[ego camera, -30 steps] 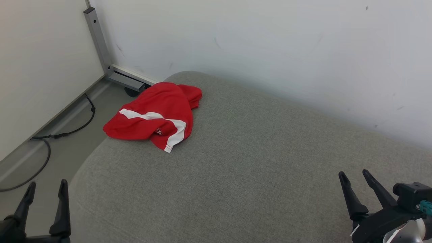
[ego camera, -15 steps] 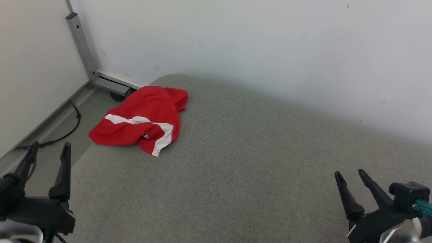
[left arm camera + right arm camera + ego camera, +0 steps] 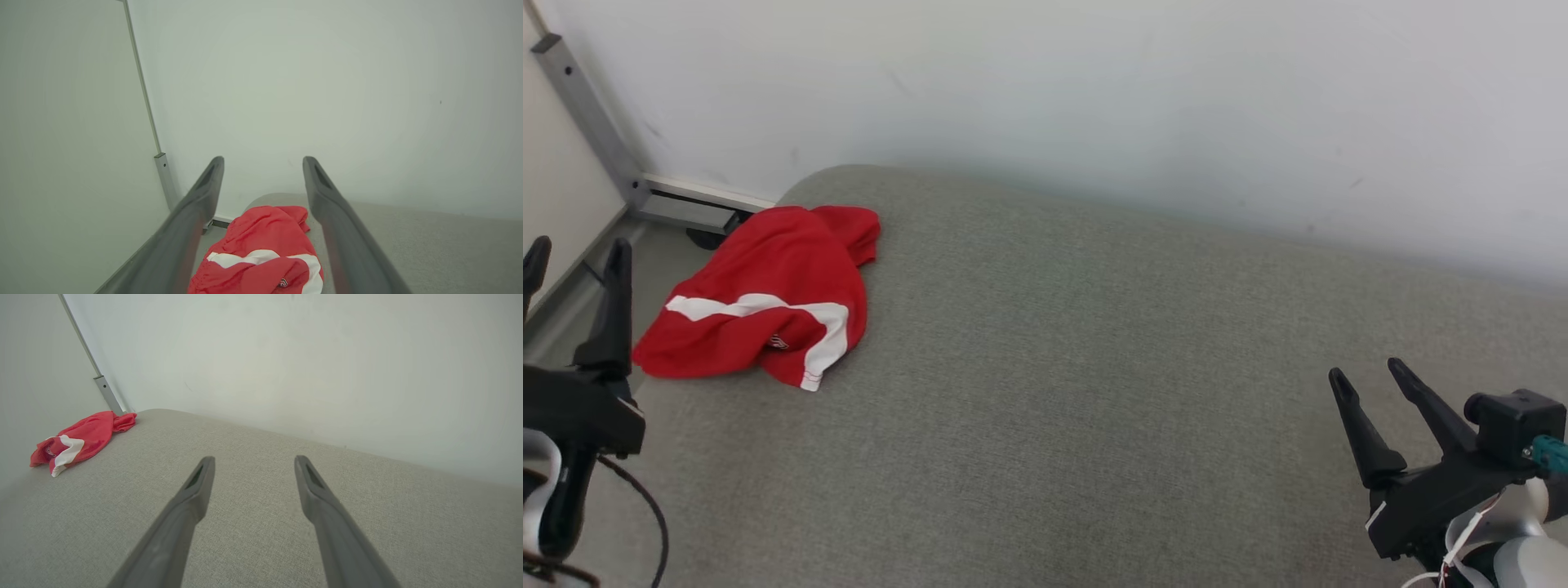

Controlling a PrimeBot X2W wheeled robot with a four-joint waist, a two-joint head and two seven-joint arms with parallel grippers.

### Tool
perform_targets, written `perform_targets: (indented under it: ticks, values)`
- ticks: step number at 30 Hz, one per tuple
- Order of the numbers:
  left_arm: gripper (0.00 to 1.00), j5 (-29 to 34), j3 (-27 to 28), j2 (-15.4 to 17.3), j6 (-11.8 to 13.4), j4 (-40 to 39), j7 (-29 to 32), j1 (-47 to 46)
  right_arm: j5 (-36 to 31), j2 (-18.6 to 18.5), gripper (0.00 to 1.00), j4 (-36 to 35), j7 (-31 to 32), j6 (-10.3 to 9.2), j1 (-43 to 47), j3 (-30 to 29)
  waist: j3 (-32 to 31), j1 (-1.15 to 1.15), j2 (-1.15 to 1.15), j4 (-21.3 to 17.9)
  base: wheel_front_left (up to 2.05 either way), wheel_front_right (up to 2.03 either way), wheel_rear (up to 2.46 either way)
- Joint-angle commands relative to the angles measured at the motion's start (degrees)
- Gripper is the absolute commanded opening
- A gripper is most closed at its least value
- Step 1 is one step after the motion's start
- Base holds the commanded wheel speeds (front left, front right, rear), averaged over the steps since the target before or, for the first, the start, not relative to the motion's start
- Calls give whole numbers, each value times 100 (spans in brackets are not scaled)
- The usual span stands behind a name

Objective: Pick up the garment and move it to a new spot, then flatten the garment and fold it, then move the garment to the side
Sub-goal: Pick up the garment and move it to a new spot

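Red garment lay crumpled at the far left corner of the grey cushion by the wall. Left gripper hovered near it, jaws wide, empty, probably lined up for the grab; right gripper sat well apart, also wide, holding nothing

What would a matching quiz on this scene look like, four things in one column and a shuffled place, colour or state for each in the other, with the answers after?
Column one:
1. garment
2. left gripper
3. right gripper
4. metal post

Column two:
A. open, over the right part of the cushion, far from the garment
B. grey, standing by the wall, off the cushion
C. red with a white stripe, crumpled at the cushion's far left corner
D. open, just left of the garment

Pairs: 1-C, 2-D, 3-A, 4-B.
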Motion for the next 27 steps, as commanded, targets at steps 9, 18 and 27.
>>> perform_targets:
  ticks: [9,18,27]
  values:
    - [100,-298,-104,-123,-312,1138,118,-813,123,-250,100,-90,52,-3,-267,-23,635,-1,0,-621,0,0,0]
    - [100,-508,-189,-107,-501,2236,114,-1511,142,-346,100,-201,95,-3,-482,20,1029,-1,0,-925,0,0,0]
    - [100,-714,-477,-31,-600,3241,333,-2229,154,-451,100,-301,147,-3,-621,-36,1420,-1,0,-1118,0,0,0]
